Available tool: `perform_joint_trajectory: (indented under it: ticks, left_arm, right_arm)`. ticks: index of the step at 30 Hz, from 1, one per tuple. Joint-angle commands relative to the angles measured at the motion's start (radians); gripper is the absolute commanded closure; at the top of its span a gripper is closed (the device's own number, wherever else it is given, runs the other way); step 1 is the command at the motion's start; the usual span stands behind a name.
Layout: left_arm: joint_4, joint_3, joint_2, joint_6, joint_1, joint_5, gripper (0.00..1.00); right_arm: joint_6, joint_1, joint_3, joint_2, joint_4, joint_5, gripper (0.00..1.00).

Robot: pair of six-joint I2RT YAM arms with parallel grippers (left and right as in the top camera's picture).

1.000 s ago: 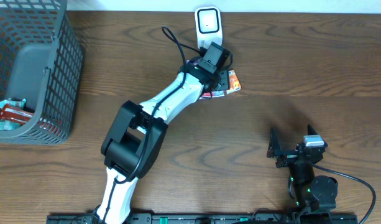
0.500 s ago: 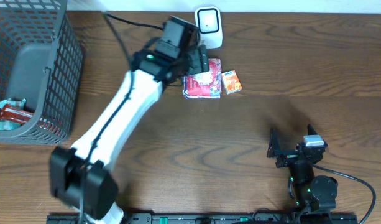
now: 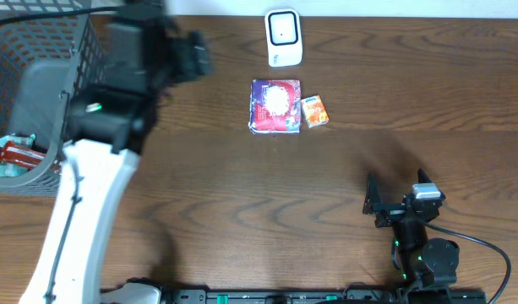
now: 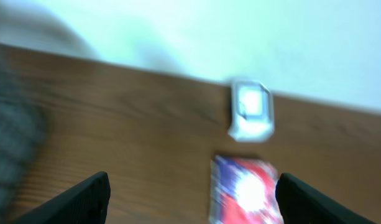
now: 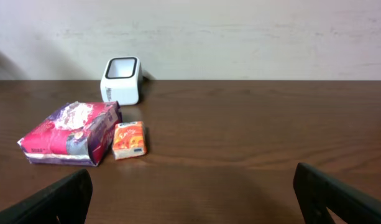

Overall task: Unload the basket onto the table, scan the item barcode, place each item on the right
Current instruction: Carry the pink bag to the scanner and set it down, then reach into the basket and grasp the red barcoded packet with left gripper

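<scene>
Two items, one scanner (image 3: pixel 283 37).
Red pouch (image 3: pixel 275 106) and orange box (image 3: pixel 314 111) near the scanner; left gripper (image 4: pixel 193 180), right gripper (image 5: pixel 191 177) both wide, empty.

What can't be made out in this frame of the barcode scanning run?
- Barcodes on pack and box: too small in the overhead and right wrist views.
- Pack print, left wrist view: blurred, cut off by the bottom edge.
- Basket contents, overhead: mostly hidden by its wall and the left arm.
- Left gripper, overhead: blurred.
</scene>
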Motion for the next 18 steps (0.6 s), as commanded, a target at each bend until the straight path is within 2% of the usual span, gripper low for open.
perform_joint_trajectory:
  ticks: [1, 9, 14, 18]
  left_arm:
    - [0.022, 0.014, -0.034, 0.078, 0.122, -0.082, 0.15]
    - [0.106, 0.014, -0.045, 0.093, 0.455, -0.093, 0.09]
    - [0.064, 0.014, -0.004, 0.057, 0.613, -0.093, 0.00]
    - [0.017, 0.014, 0.048, -0.008, 0.708, -0.093, 0.02]
  right_arm:
    - [-0.008, -0.002, -0.002, -0.006, -0.004, 0.008, 0.01]
    - [-0.008, -0.002, -0.002, -0.006, -0.004, 0.008, 0.01]
    - [-0.008, -0.002, -0.002, -0.006, -0.004, 0.008, 0.01]
    - [-0.008, -0.002, -0.002, -0.006, -0.004, 0.008, 0.01]
